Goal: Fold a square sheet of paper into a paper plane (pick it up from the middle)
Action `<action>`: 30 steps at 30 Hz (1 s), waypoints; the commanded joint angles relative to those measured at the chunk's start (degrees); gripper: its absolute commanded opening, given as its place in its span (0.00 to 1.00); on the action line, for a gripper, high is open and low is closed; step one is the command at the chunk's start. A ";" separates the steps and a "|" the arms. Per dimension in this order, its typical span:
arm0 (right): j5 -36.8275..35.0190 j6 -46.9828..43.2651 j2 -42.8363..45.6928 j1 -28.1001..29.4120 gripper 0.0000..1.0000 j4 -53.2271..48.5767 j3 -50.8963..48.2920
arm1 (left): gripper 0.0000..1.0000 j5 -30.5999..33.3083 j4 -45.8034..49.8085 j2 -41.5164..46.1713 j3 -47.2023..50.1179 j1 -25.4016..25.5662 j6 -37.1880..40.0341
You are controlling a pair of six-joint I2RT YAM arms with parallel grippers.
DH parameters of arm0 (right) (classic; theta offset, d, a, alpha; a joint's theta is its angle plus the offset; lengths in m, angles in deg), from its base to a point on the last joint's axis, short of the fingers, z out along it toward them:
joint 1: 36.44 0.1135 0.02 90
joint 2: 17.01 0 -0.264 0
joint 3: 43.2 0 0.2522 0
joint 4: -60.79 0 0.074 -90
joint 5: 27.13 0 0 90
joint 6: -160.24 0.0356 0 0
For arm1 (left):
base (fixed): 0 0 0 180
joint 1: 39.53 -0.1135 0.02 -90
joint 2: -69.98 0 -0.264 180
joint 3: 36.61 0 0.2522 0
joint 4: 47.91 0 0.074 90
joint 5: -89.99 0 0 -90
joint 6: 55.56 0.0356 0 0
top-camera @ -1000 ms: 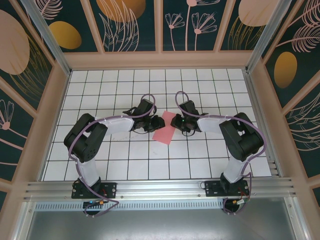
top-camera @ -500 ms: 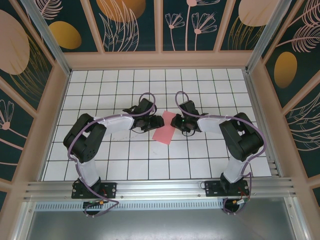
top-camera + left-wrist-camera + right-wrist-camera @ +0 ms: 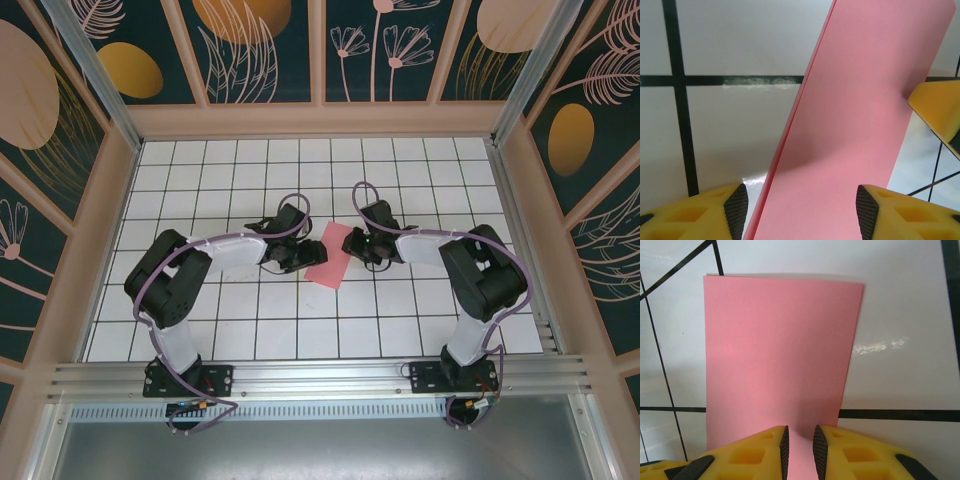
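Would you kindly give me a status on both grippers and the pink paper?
Left gripper open, straddling the sheet. Right gripper part open at its edge. Sheet folded in half. No obstacle seen.

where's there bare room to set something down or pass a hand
Bare tiles: the far rows of the table along the back wall, and the near rows between the two arm bases. Crowded mid-table: left gripper and right gripper flank the folded pink sheet, the right one part open at its edge.

Salmon-pink square sheet of paper, folded into a narrow rectangle, lying slanted on the white gridded surface
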 commanded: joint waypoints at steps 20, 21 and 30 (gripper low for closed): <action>-0.89 0.94 -3.69 -0.84 0.26 -4.45 -2.47 | 0.53 -6.51 -4.29 4.13 3.89 0.65 -1.64; -0.64 0.95 -3.60 -0.83 0.26 -4.31 -2.49 | 0.50 -6.38 -4.39 4.05 4.21 0.62 -1.71; 5.21 -4.77 -0.94 -0.92 0.21 -2.06 1.71 | 0.29 -3.21 -5.98 5.07 7.25 0.65 -5.44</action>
